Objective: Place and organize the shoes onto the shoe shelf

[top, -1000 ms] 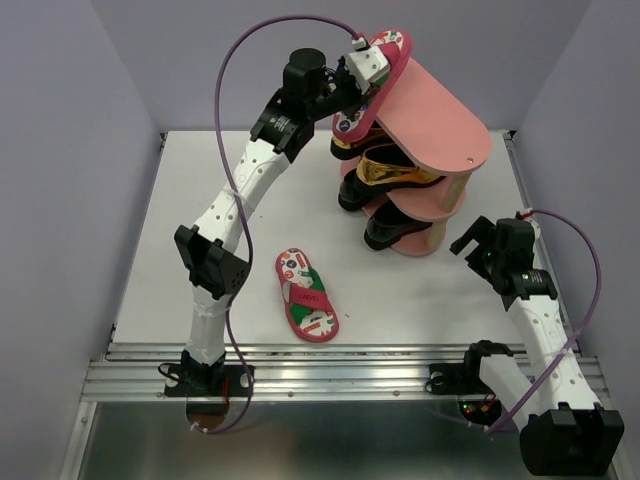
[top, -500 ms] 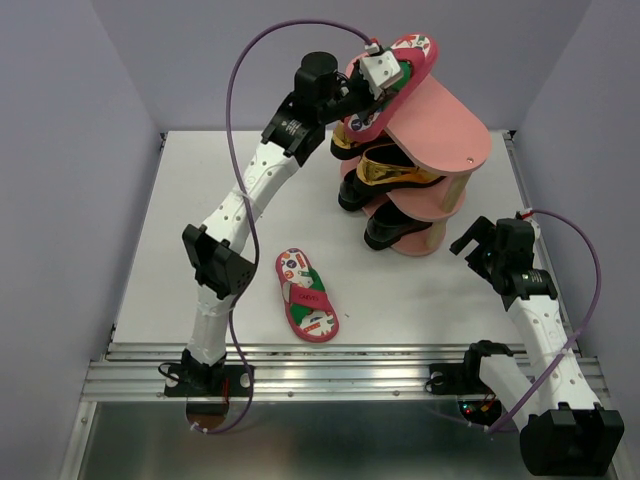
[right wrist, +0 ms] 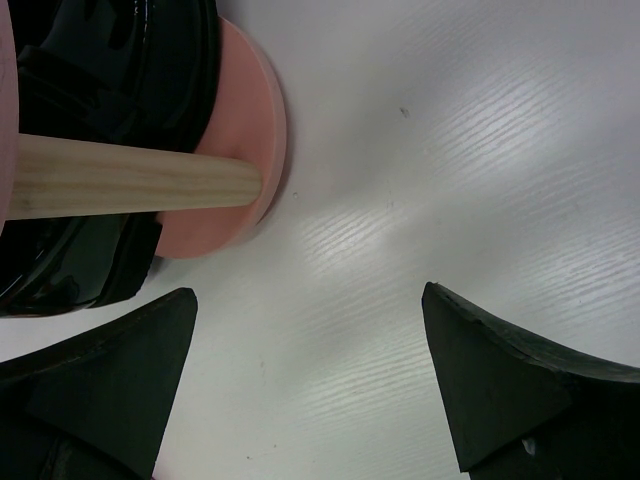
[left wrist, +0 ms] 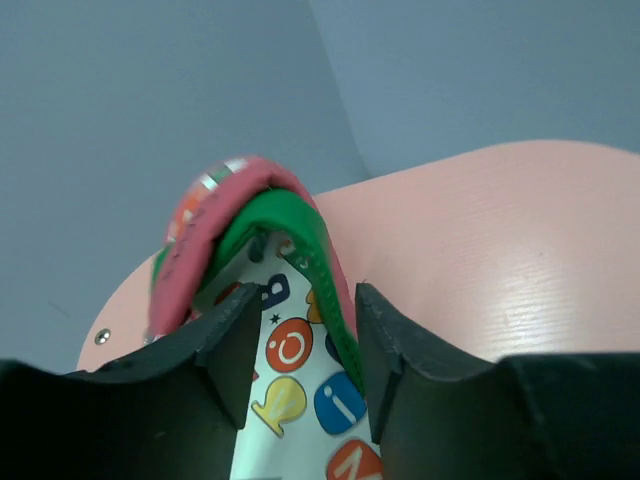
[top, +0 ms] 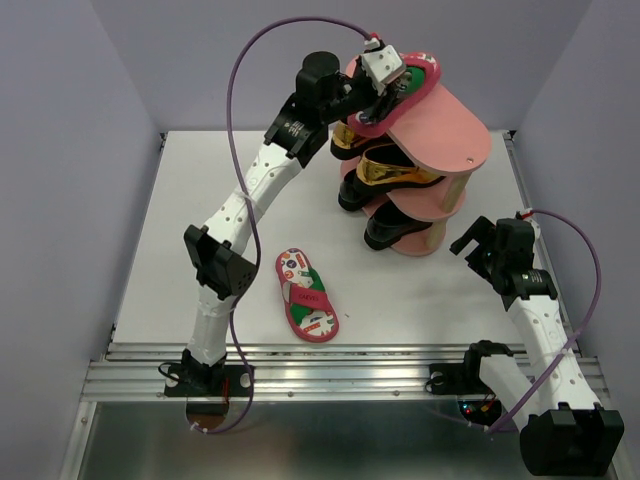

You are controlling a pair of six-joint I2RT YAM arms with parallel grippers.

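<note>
The left gripper (left wrist: 308,300), jaws parted and straddling the green strap (left wrist: 315,245) of a pink flip-flop (top: 412,80), hangs over the far left end of the top board (top: 440,125) of the salmon-pink shoe shelf (top: 455,185). Nothing looks pinched between the fingers. The flip-flop rests on that board at a tilt, its far end lifted and seemingly past the rim.

On the boards below sit two gold loafers (top: 390,170) and two black loafers (top: 395,228). The second flip-flop (top: 306,295) lies well apart on the white table (top: 200,220), near the arm bases. The right gripper (right wrist: 308,292), wide open and empty, hovers just beside the foot of the shelf.

The step in hand looks like the release. To do it well, the fingers should lift clear of the strap without snagging it. The sandal likely needs to settle flat and inside the rim, leaving room alongside for its mate.
</note>
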